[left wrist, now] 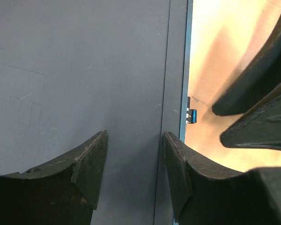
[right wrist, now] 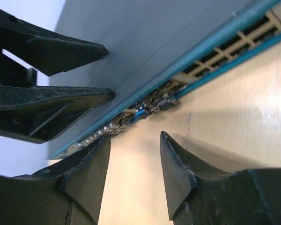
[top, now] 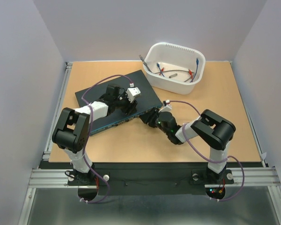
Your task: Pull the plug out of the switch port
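Observation:
The switch (top: 113,97) is a flat dark box lying at an angle on the table, its blue socket edge facing the near side. In the left wrist view its top (left wrist: 84,70) fills most of the frame. A small blue plug (right wrist: 141,112) sits in a socket on that edge and also shows in the left wrist view (left wrist: 191,116). My left gripper (left wrist: 135,152) is open and empty, just above the switch's top near the edge, and shows in the top view (top: 130,108). My right gripper (right wrist: 135,154) is open and empty, low over the table, a short way in front of the plug, and shows in the top view (top: 149,118).
A white tub (top: 194,74) with several loose cables stands at the back right. A purple cable (top: 103,82) arcs over the switch's back left. The two grippers are close together at the switch's front edge. White walls enclose the table.

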